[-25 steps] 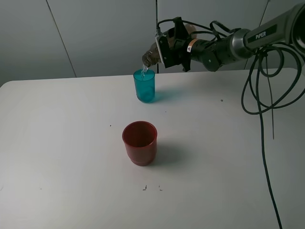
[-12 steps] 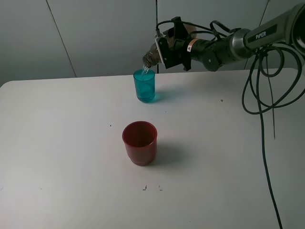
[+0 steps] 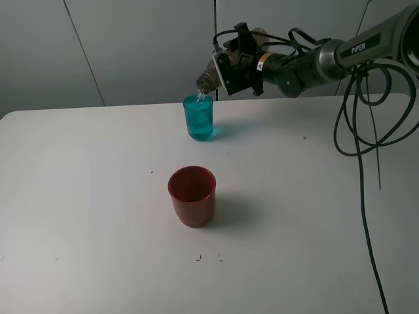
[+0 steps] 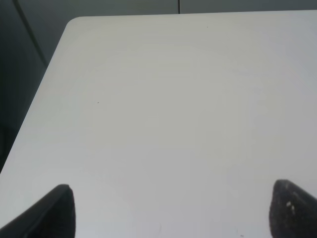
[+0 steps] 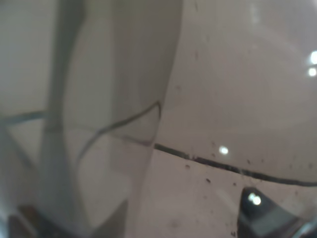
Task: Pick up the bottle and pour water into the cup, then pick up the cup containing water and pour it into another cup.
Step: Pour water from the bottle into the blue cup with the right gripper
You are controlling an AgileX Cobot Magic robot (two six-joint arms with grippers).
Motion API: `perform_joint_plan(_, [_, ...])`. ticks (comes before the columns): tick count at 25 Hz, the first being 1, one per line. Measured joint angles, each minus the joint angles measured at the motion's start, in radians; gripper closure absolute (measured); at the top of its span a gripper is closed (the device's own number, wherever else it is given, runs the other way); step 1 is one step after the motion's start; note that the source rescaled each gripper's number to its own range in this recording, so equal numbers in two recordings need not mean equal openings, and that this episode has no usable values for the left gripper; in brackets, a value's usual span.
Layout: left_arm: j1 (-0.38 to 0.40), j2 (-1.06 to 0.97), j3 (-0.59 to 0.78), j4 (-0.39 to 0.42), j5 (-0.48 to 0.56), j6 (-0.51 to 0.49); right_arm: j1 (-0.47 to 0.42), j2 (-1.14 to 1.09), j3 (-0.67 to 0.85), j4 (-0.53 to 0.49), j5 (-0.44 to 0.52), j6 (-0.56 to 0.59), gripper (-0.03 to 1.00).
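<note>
At the back of the table, the bottle [image 3: 208, 78] is tipped mouth-down over the teal cup [image 3: 198, 119], and a thin stream of water runs into it. My right gripper [image 3: 230, 67] is shut on the bottle's body, reaching in from the right. The right wrist view is filled by the bottle's see-through wall [image 5: 163, 99]. Nearer the front stands the red cup [image 3: 192, 195], upright and apart from the teal one. My left gripper [image 4: 171, 213] is open above bare table, with only its dark fingertips [image 4: 59, 213] showing.
Black cables [image 3: 357, 131] hang off the right arm down past the table's right side. The white table [image 3: 78, 196] ends at a rounded back-left corner [image 4: 74, 22], with a grey wall behind.
My right gripper and the bottle have held still while the water keeps running into the teal cup. Both cups have stayed put.
</note>
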Motion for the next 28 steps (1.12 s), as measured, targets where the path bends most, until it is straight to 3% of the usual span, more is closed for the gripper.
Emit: perform_joint_plan(28, [0.000, 0.000, 0.000, 0.000, 0.000, -0.002, 0.000, 0.000, 0.000, 0.000, -0.058, -0.093, 0.97])
